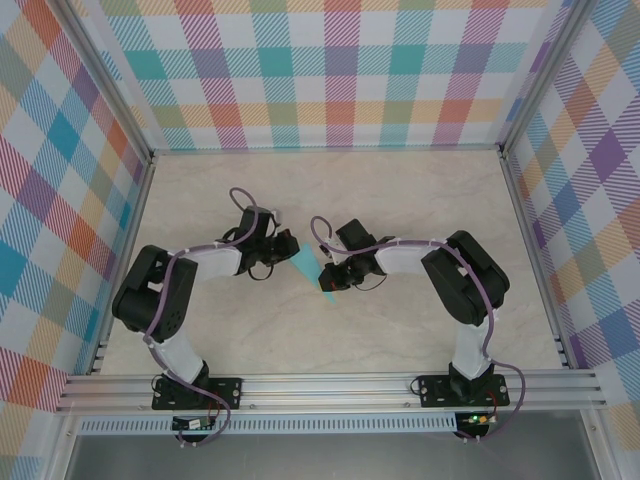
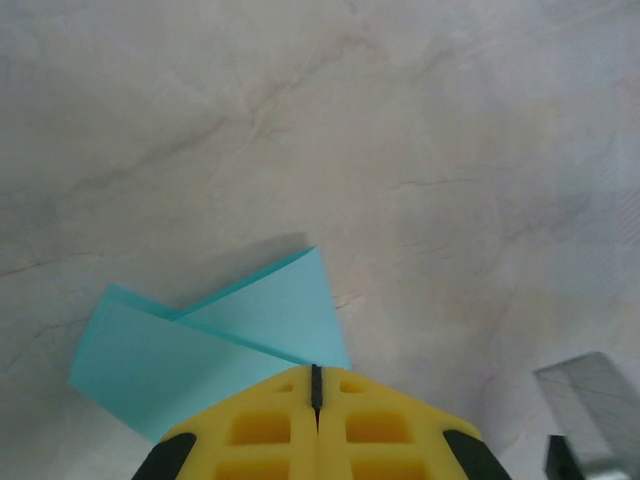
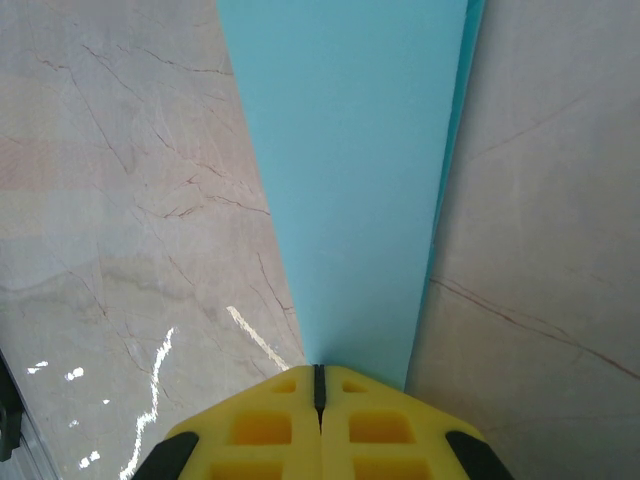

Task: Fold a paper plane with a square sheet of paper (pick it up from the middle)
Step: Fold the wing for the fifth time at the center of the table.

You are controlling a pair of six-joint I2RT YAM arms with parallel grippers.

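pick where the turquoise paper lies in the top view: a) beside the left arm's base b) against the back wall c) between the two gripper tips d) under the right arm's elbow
c: the folded turquoise paper lies with the left gripper at its far end and the right gripper at its near end

Bright, even overhead light is recorded in all views, with a soft shadow cast behind the paper (image 2: 190,355), small white glare streaks noted on the table (image 3: 120,250), and the near yellow fingers (image 2: 290,450) rendered slightly out of focus.
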